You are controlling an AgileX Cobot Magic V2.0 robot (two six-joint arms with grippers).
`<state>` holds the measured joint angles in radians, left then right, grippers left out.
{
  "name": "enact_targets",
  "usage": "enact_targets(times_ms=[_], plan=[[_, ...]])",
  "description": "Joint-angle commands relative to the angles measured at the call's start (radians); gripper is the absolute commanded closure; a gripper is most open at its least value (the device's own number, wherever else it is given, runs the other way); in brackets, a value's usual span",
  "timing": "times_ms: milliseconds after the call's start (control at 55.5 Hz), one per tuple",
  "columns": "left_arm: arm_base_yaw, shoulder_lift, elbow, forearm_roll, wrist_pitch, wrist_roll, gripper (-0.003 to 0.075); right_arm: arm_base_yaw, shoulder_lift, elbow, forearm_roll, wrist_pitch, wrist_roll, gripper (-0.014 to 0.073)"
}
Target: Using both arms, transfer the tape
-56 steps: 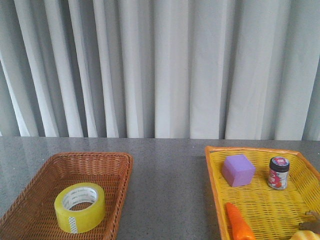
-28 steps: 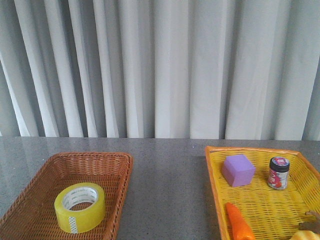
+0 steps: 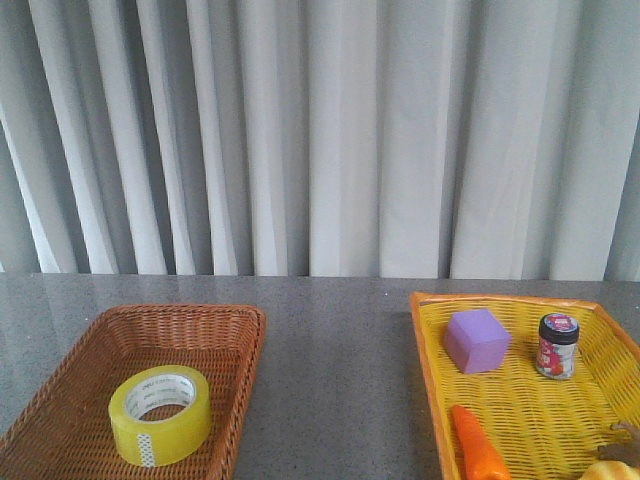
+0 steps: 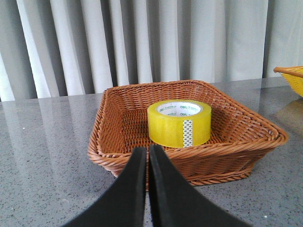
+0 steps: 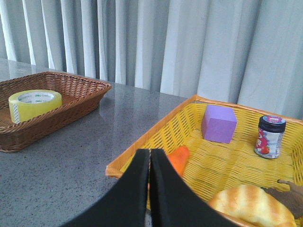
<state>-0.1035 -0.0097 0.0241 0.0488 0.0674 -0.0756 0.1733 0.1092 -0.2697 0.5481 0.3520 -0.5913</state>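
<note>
**Nothing moved; tape sits in the brown basket**

Compared with a second ago, the front view is unchanged: every object lies where it did. The tape (image 3: 160,415), a wide yellow translucent roll with a white printed core, lies flat in the brown wicker basket (image 3: 245,345) near the table's (image 3: 335,380) front left corner. The left pincer (image 4: 146,163) is clenched empty, fingers pressed together, just short of the basket's rim. The right pincer (image 5: 147,165) is likewise clenched on nothing, at the edge of the yellow basket (image 5: 156,135) on the table's right side.
</note>
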Motion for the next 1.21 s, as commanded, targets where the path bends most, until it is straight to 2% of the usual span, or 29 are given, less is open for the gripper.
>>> enact_targets(times_ms=[0, 162, 306, 468, 541, 631, 703, 955, 1189], plan=[[0.003, -0.017, -0.012, -0.002, -0.067, -0.009, 0.0726, -0.008, 0.011, -0.025, 0.010, -0.062, -0.003, 0.0599], [0.003, -0.017, -0.012, -0.002, -0.067, -0.009, 0.0726, -0.008, 0.011, -0.025, -0.025, -0.060, -0.014, 0.0599], [0.003, -0.017, -0.012, -0.002, -0.067, -0.009, 0.0726, -0.008, 0.011, -0.025, -0.242, -0.060, 0.008, 0.0599], [0.003, -0.017, -0.012, -0.002, -0.067, -0.009, 0.0726, -0.008, 0.010, 0.007, -0.521, -0.077, 0.323, 0.0599], [0.003, -0.017, -0.012, -0.002, -0.067, -0.009, 0.0726, -0.008, -0.014, 0.069, -0.649, -0.094, 0.511, 0.0599], [0.003, -0.017, -0.012, -0.002, -0.067, -0.009, 0.0726, -0.008, -0.068, 0.162, -0.738, -0.119, 0.696, 0.0599], [0.003, -0.017, -0.012, -0.002, -0.067, -0.009, 0.0726, -0.008, -0.107, 0.215, -0.767, -0.127, 0.774, 0.0599], [0.003, -0.017, -0.012, -0.002, -0.067, -0.009, 0.0726, -0.014, -0.130, 0.290, -0.766, -0.153, 0.793, 0.0599], [0.003, -0.017, -0.012, -0.002, -0.067, -0.009, 0.0726, -0.120, -0.131, 0.300, -0.767, -0.184, 0.821, 0.0599]])
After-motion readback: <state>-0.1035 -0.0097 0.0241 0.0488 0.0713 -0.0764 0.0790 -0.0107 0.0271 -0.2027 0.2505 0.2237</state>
